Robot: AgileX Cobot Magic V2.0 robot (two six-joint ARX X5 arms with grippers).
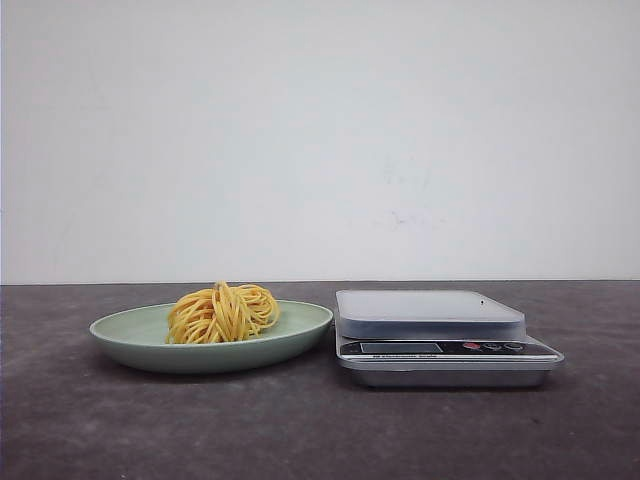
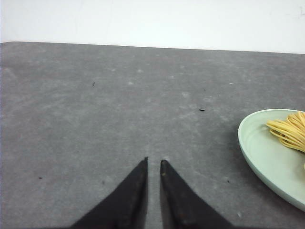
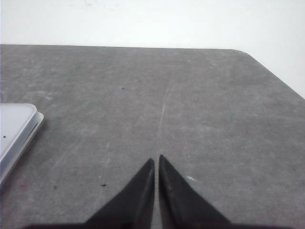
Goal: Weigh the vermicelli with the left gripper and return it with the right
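A vermicelli nest (image 1: 222, 313) lay on the green plate (image 1: 120, 330), left of the kitchen scale (image 1: 440, 335). Left gripper (image 2: 153, 162) and right gripper (image 3: 156, 160) were nearly closed, empty.

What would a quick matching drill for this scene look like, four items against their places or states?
Column one:
1. vermicelli
2. scale
3. left tool
4. plate

Column two:
A. fingers nearly closed, holding nothing
B. pale green, on the table left of the scale
C. coiled in a yellow nest on the plate
D. platform bare, to the right of the plate

Pairs: 1-C, 2-D, 3-A, 4-B
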